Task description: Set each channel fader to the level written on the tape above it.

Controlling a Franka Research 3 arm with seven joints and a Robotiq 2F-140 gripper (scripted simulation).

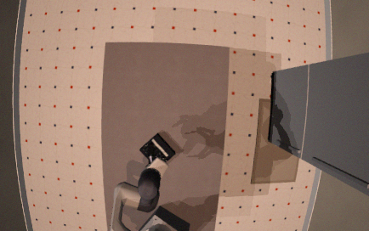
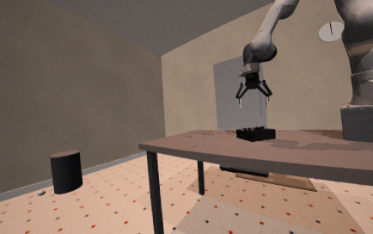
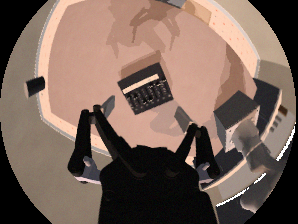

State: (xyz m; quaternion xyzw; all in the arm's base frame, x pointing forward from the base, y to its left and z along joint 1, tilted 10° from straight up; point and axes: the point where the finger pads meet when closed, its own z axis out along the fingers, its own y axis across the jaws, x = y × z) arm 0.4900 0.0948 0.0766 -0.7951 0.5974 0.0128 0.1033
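The lighting desk (image 1: 167,156) (image 2: 256,134) (image 3: 145,95) sits on the worktop (image 1: 166,85) (image 2: 258,154) (image 3: 80,60), a pale strip (image 1: 160,147) (image 3: 141,84) across its top; I cannot read its levels. My hand (image 2: 253,104) (image 3: 146,106) hangs above it, released, fingers spread wide and touching nothing. My arm (image 1: 149,187) (image 2: 263,43) reaches over from its mounting block (image 2: 358,125) (image 3: 235,114). Beyond, a dark bin (image 2: 66,173) (image 3: 34,86) stands on the floor (image 2: 107,206).

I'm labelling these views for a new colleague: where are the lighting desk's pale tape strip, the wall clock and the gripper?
pale tape strip (image 1: 160,148) (image 3: 141,83): top and wrist views, middle of the strip
wall clock (image 2: 328,35): exterior view, its face
gripper (image 2: 253,103) (image 3: 146,106): exterior and wrist views, midway between its fingertips
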